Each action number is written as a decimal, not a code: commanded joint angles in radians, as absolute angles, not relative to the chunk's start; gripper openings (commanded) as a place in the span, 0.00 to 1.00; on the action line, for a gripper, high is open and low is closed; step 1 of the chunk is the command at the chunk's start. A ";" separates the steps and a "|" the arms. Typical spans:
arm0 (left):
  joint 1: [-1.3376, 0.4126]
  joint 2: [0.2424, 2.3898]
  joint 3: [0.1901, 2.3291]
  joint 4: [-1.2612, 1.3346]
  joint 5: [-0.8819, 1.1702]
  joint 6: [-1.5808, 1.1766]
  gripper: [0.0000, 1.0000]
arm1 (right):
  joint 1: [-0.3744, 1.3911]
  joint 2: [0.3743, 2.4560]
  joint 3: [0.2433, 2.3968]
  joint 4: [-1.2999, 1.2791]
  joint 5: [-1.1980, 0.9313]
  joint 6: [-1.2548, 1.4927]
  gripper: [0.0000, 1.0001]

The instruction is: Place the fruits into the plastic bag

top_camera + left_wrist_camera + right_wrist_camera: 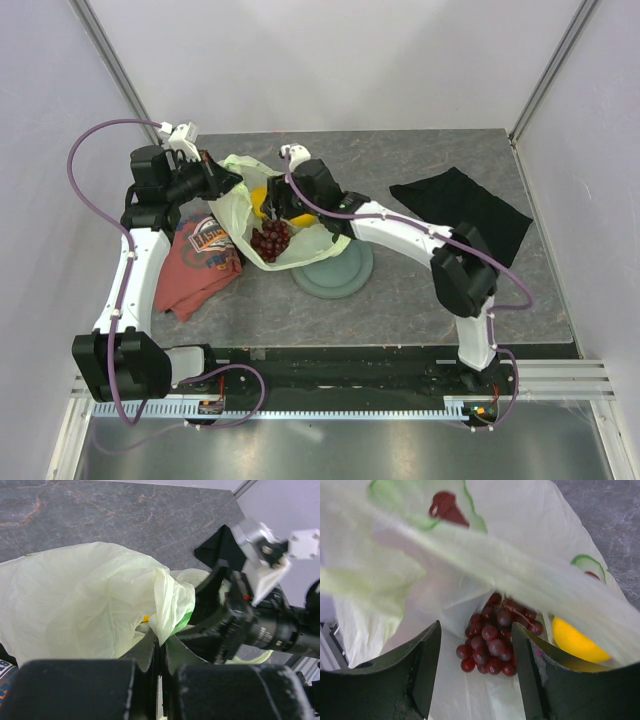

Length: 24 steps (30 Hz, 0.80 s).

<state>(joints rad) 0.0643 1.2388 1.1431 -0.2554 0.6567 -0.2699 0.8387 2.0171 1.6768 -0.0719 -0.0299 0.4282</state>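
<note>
The pale green plastic bag (240, 205) lies open in the middle of the table. My left gripper (222, 181) is shut on the plastic bag's rim (167, 605) and holds it up. My right gripper (284, 208) is at the bag's mouth, open, with nothing between its fingers. Just beyond the right gripper (476, 626), a dark red grape bunch (492, 642) lies loose on the bag's inner wall (470, 700). A yellow fruit (575, 640) rests to its right. From above, the grapes (270, 240) and yellow fruit (262, 203) show inside the bag.
A round grey-green plate (345, 275) lies partly under the bag's right side. A red printed T-shirt (200, 260) is spread on the left, and a black cloth (460, 210) on the right. White walls close in the table.
</note>
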 commanded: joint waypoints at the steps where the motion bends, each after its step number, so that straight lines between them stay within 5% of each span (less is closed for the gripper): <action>1: 0.071 1.227 1.149 -0.249 0.664 -0.238 0.02 | 0.859 1.798 1.447 0.214 -0.060 0.353 0.67; 6: 0.071 1.230 1.150 -0.247 0.664 -0.238 0.02 | 0.862 1.545 1.199 0.356 -0.086 0.316 0.64; 13: 0.074 1.221 1.150 -0.248 0.661 -0.238 0.02 | 0.862 1.263 1.049 0.167 0.085 0.275 0.63; 24: 0.075 1.224 1.152 -0.250 0.660 -0.235 0.01 | 0.733 1.080 0.724 0.071 0.101 0.416 0.64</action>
<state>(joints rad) 0.0673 1.2388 1.1431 -0.2562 0.6563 -0.2695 0.7799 1.1137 0.8211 0.1059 0.0959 0.3462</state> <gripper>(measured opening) 0.025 0.642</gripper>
